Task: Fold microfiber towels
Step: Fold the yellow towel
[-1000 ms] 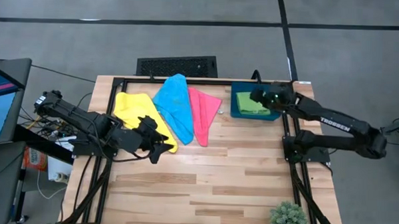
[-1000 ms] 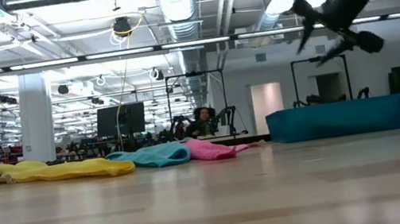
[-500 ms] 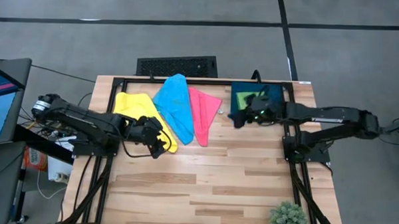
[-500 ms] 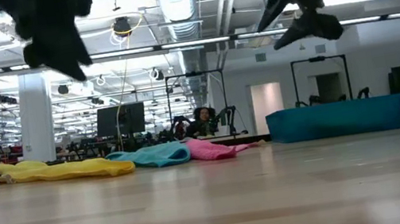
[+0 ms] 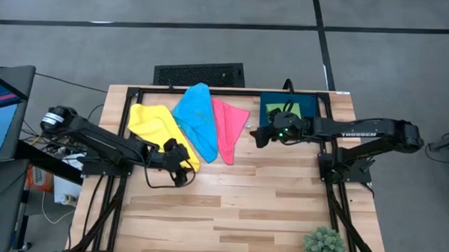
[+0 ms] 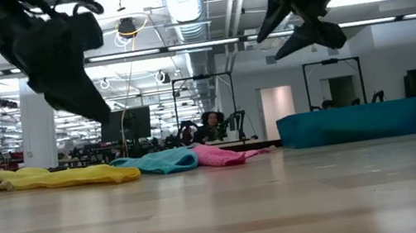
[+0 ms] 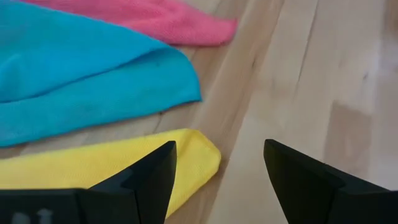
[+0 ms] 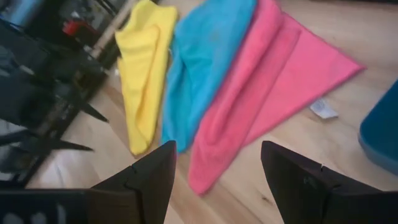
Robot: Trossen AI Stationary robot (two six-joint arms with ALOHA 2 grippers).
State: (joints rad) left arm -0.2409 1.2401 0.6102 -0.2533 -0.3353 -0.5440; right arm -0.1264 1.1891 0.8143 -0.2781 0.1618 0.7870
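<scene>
Four cloths in sight, none being handled. Yellow towel [image 5: 156,123], sky-blue towel [image 5: 196,119] and pink towel [image 5: 229,125] spread side by side in the upper middle of the high view, overlapping at their edges, each doubled loosely into a long tapered shape rather than a small neat packet. Green towel [image 5: 274,110] lying in the dark blue tray [image 5: 309,108] at the upper right of the worktop [image 5: 237,201], mostly hidden under the right arm; looks folded small, so probably the one finished piece. By that reading, one done and put away, three left to fold properly and place.

Left hand [image 5: 181,163] low in the left-centre of the high view, just beside the lower tip of the yellow towel, fingers spread apart with bare wood and the cloth's corner between them, nothing held. Right hand [image 5: 259,136] just right of the pink towel, between it and the tray, raised off the worktop in the low view, fingers likewise spread and empty.

Readable writing: "TROSSEN" in white on the right arm [image 5: 357,133]. Small white tag [image 8: 323,108] beside the pink towel, too small to read. Potted plant [image 5: 324,246] at the lower right edge.
</scene>
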